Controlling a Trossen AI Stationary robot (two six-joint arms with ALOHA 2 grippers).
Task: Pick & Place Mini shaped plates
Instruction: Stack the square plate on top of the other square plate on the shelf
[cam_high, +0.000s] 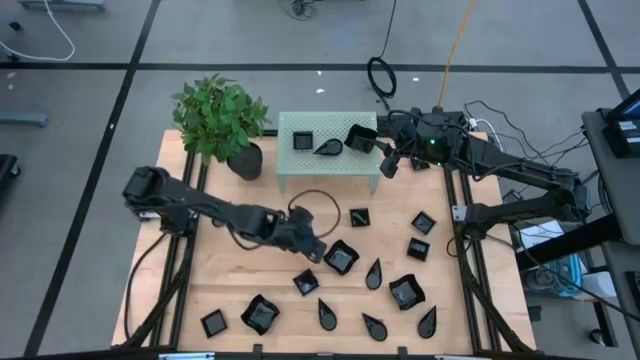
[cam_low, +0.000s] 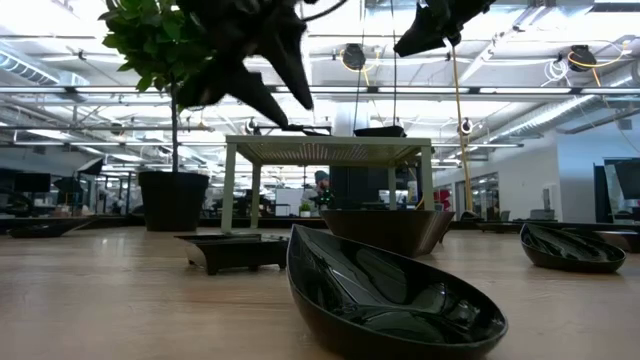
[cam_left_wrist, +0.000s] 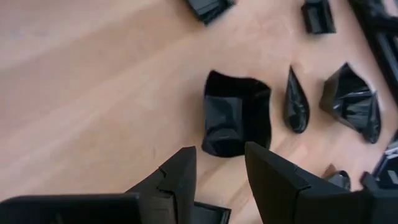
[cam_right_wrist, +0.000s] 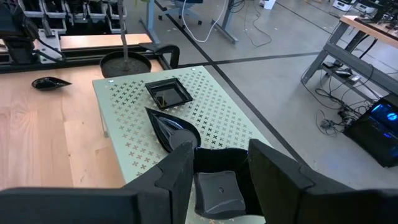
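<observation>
My right claw (cam_right_wrist: 217, 171) hangs over the raised shelf (cam_high: 300, 165); its fingers partly hide a wavy dish (cam_right_wrist: 217, 186) between them, and I cannot tell if they touch it. 2 dishes lie on the shelf beyond. My left claw (cam_left_wrist: 217, 171), parted and empty, hovers mid-table just short of another wavy dish (cam_left_wrist: 237, 121), arm stretched rightward. Other dishes lie scattered nearby.
</observation>
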